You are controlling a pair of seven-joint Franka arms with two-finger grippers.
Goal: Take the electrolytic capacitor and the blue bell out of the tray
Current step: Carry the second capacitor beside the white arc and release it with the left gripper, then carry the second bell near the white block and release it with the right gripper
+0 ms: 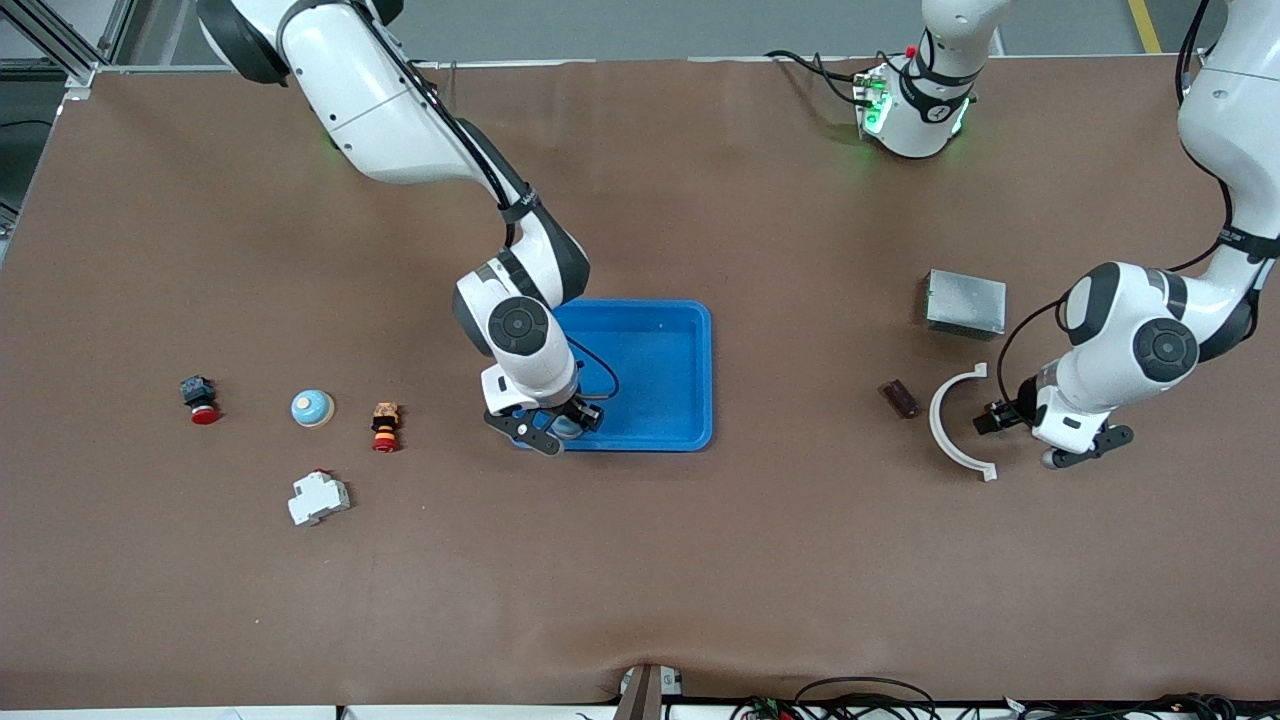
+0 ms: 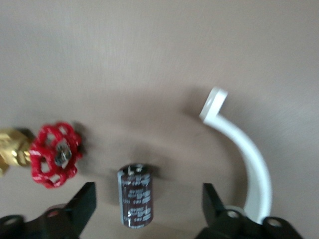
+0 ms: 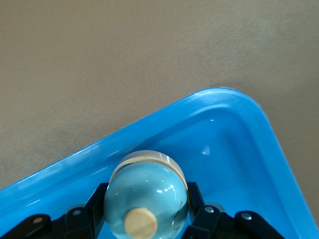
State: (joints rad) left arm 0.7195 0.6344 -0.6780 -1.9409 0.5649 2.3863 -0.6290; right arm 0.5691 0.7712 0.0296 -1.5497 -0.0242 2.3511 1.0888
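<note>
The blue bell [image 3: 146, 199] sits in the corner of the bright-blue tray [image 1: 690, 380] nearest the front camera and toward the right arm's end, and the right gripper [image 3: 147, 211] has its two black fingers pressed against the dome's flanks, clenched on it. The bell is a glossy pale-blue dome with a cream button on top and a cream base ring; it looks rigid, light and slippery, so I judge the hold should sit low, near the base ring where the dome is widest, or the fingers may ride up the curve and squeeze it out. The electrolytic capacitor [image 2: 135, 196] is already out of the tray: it lies on its side on the brown table [image 1: 640, 560], between the spread fingers of the left gripper [image 2: 148, 201], which is released and touches nothing. It is a short dark cylinder with pale printed lettering (too blurred to read), stiff and light, apt to roll, best taken across its round body. Beside it lie a white curved bracket [image 2: 246, 154] and a red-handled brass valve [image 2: 52, 154]; a second blue bell [image 1: 312, 408] rests toward the right arm's end
</note>
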